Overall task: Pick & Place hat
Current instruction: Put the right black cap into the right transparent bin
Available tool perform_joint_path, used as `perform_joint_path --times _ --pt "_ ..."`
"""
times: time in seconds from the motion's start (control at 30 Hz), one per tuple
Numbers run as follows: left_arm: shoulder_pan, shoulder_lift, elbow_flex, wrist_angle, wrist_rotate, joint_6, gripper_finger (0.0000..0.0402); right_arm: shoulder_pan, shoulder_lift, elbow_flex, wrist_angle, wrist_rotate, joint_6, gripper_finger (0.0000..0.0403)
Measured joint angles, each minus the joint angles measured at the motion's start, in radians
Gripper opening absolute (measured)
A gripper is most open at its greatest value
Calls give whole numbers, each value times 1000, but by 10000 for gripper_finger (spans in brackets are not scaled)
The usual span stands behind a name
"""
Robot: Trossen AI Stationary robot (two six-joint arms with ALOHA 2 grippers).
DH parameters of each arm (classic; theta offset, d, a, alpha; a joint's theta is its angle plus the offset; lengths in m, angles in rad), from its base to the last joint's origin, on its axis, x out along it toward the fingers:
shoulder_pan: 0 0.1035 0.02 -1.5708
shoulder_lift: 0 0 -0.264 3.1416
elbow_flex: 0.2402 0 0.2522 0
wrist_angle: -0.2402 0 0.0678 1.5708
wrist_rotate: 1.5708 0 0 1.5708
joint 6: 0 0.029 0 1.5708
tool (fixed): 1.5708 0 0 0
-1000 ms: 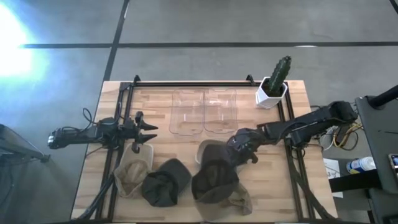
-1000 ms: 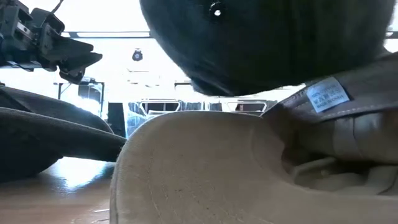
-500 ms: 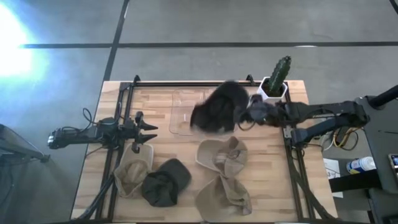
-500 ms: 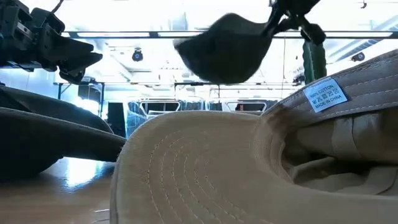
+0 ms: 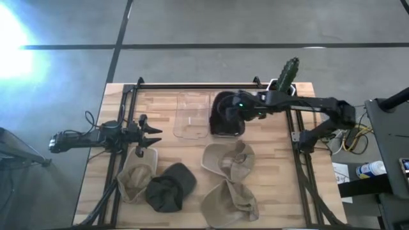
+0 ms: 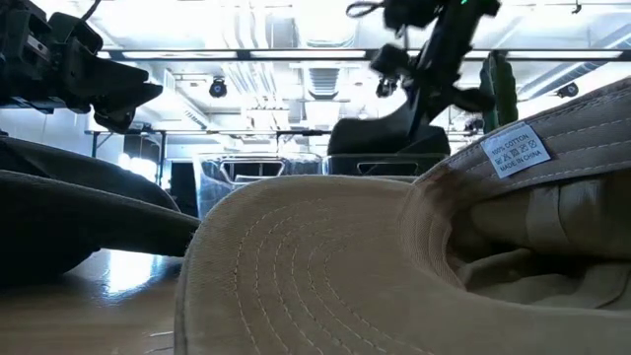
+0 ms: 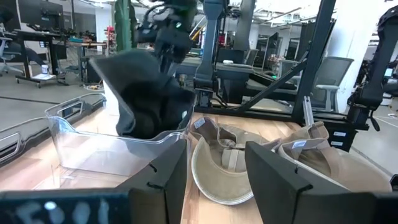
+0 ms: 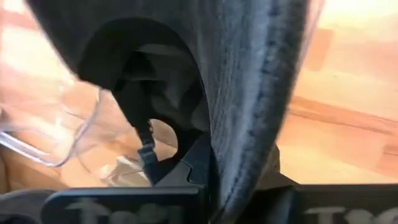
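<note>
A dark hat hangs from my right gripper over the right-hand one of two clear bins at the table's far middle. In the left wrist view the dark hat has its lower part inside the clear bin. The low view shows the dark hat below the right gripper. My left gripper waits open at the table's left side, level above a tan hat. Its fingers frame the left wrist view, with the left gripper holding nothing. My right gripper is shut on the dark hat's stitched edge, pinched between the two fingers. It comes from above, slanting in from the table's right. The hat hangs below the fingers, its lower part down inside the bin.
Two tan hats lie in the near middle and another dark hat lies left of them. A cactus in a white pot stands at the far right corner, close behind the right arm. A black frame rail runs along the far edge.
My right gripper has lifted the dark hat off the near-middle tan hats, swung it up and toward the far edge, then moved left and lowered it into the right-hand clear bin. The tan hat beneath it now lies uncovered. The gripper stays shut on the hat.
</note>
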Motion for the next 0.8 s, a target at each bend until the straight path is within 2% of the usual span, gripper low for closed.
perform_joint_path --times 0.13,0.37,0.53,0.8 --pt "0 0 0 0 0 0 156 -61 106 13 4 -94 -59 14" --pt "0 0 0 0 0 0 156 -113 231 13 7 -157 -124 46" --pt "0 0 0 0 0 0 156 -108 224 14 49 -131 -155 82" --pt "0 0 0 0 0 0 156 -105 146 54 55 -61 -206 170"
